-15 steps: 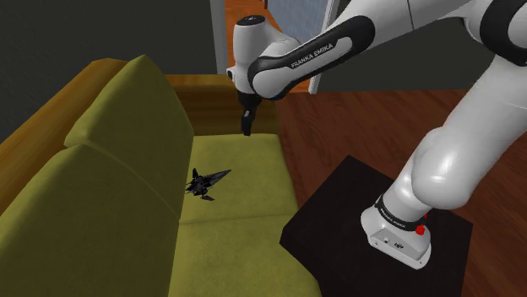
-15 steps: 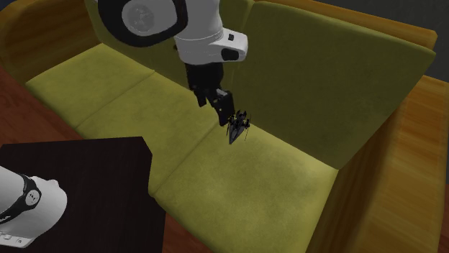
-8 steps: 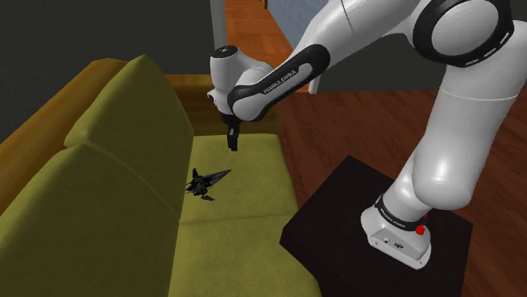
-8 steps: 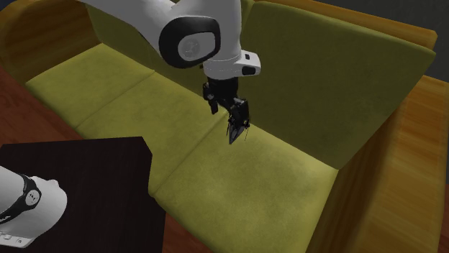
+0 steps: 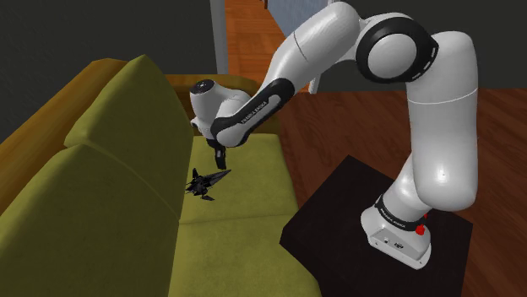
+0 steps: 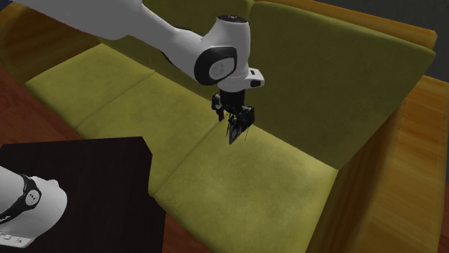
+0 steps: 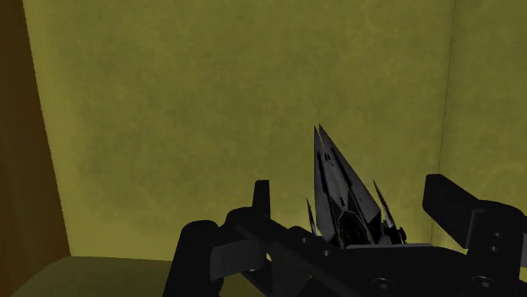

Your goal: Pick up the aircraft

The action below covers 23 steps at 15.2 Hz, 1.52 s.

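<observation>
My gripper (image 5: 221,160) hangs just above the dark, pointed aircraft (image 5: 205,182), which lies on the olive-green sofa (image 5: 245,196). It sits close to the backrest, by the seam between 2 seat cushions. In the second exterior view, my gripper (image 6: 235,117) points down at the aircraft (image 6: 235,134) from right over it. The sofa's (image 6: 280,169) tan frame wraps the cushions. In the wrist view my jaws are spread apart, with 1 black finger (image 7: 201,253) on each side of the aircraft (image 7: 338,190). Neither finger clasps it, and its sharp nose points away from me across the cushion. My black stand (image 5: 338,211) sits on the wooden floor (image 5: 372,118) beside the sofa.
</observation>
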Each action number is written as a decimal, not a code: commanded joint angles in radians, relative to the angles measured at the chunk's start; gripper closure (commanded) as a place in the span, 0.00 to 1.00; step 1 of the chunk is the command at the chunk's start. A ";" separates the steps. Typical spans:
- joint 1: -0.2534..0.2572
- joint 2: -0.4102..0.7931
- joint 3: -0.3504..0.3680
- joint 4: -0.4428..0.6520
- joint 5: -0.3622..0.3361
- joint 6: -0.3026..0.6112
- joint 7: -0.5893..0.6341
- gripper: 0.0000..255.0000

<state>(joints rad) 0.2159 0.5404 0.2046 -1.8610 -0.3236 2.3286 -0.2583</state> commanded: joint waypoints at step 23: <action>0.090 0.346 -0.028 0.259 -0.084 0.034 -0.026 1.00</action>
<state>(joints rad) 0.3058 0.8850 0.1765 -1.6016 -0.4079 2.3607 -0.2847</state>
